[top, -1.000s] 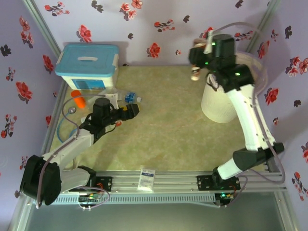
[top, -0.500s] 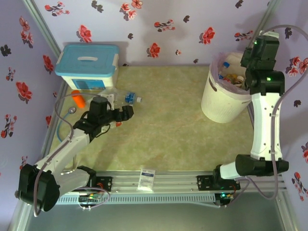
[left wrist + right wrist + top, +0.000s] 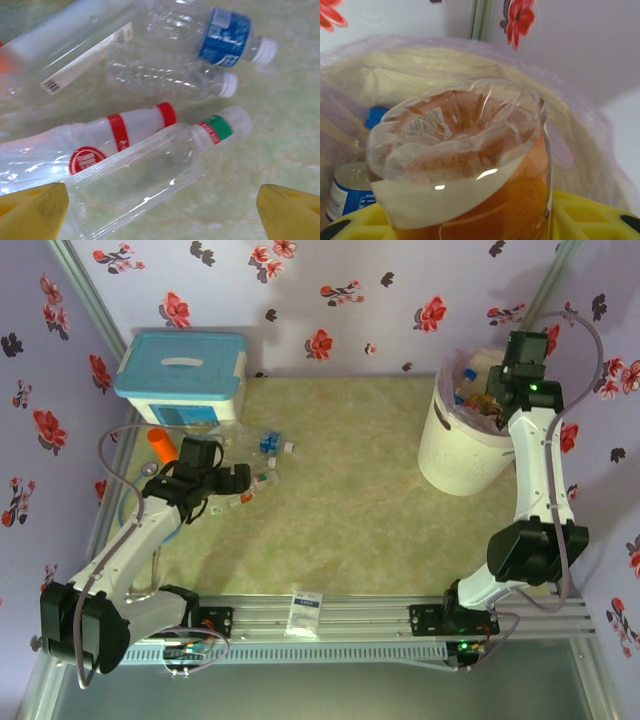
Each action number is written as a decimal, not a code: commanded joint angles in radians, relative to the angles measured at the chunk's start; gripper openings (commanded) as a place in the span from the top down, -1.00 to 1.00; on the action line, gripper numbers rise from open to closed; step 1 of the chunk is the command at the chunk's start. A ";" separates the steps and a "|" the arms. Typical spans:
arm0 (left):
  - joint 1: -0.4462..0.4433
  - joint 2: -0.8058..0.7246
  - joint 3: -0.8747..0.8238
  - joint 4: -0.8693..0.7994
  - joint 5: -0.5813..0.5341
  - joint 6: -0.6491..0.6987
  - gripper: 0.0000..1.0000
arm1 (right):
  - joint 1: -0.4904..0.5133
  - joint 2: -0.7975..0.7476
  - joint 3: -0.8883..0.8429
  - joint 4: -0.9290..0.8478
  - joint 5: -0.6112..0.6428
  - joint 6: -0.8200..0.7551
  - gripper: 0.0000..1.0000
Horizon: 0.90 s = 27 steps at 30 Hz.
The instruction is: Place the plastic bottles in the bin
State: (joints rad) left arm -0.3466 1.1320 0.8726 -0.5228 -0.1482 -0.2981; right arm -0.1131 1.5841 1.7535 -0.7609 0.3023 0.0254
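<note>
left gripper [image 3: 240, 480] sits low over the table [image 3: 380, 500] near its left edge. its yellow fingertips [image 3: 30, 210] are spread wide with nothing gripped; only the tips show in the wrist view, the rest is cut off. below it lies a cluster of plastic bottles on their sides: green-band bottle [image 3: 160, 170] touching red-label bottle [image 3: 100, 145], then clear white-cap bottle [image 3: 175, 75], blue-label bottle [image 3: 227, 37] and frosted barcode bottle [image 3: 65, 45], whose ends are cut off by the frame. right gripper [image 3: 495, 392] is over the bin [image 3: 450, 455] at the far right corner, fingers [image 3: 580, 215] pinching an amber bottle [image 3: 465, 160]. its base faces the camera and its cap end is hidden. can't tell if it is below the rim. the bin's contents are mostly blocked; a blue-capped bottle [image 3: 347, 190] is inside, blurry.
</note>
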 commanded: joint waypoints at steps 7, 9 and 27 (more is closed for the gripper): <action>0.009 0.073 -0.003 -0.045 -0.092 0.062 -0.92 | -0.028 0.150 0.123 -0.149 -0.048 -0.010 -0.09; 0.009 0.086 -0.004 -0.046 -0.092 0.069 -0.92 | -0.032 0.158 0.120 -0.153 -0.047 -0.008 -0.11; -0.005 0.246 0.005 -0.014 -0.088 0.114 -0.99 | -0.031 0.085 0.154 -0.193 -0.088 0.011 -0.86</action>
State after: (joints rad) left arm -0.3470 1.3571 0.8684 -0.5411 -0.2111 -0.2081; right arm -0.1440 1.7226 1.8622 -0.9230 0.2451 0.0257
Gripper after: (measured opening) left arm 0.995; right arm 0.931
